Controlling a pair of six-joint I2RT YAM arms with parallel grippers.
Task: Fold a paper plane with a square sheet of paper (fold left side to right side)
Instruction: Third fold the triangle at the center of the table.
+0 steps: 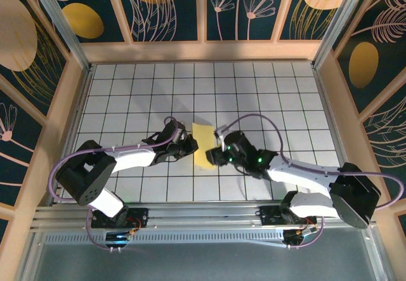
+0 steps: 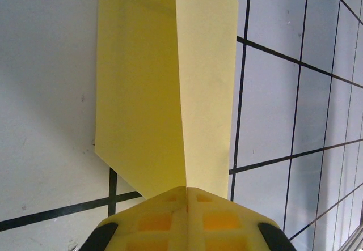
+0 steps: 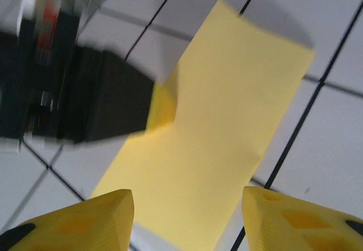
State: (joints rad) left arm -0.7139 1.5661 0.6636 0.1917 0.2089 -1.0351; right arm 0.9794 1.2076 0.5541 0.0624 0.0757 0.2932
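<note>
Mid-frame in the top view, the square sheet of paper (image 1: 203,143) sits on the worktop (image 1: 266,91) folded to a narrow creased strip, its left edge clenched by the left tool (image 1: 188,145), the right tool (image 1: 219,156) released beside it; the dart's pointed folds apparently remain to be made.

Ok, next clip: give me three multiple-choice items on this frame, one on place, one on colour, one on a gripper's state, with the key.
1. Where does the yellow sheet of paper lie?
A) against the back wall
B) between the left gripper and the right gripper
C) beside the left arm's base

2. What colour are the right gripper's fingers?
A) yellow
B) white
C) red

3. The left gripper is:
A) wide open
B) shut on nothing
C) shut on the paper

Key:
B, the top view shows the sheet between the two grippers.
A, the right wrist view shows yellow fingers.
C, in the left wrist view the paper runs out from between the closed fingers.
</note>
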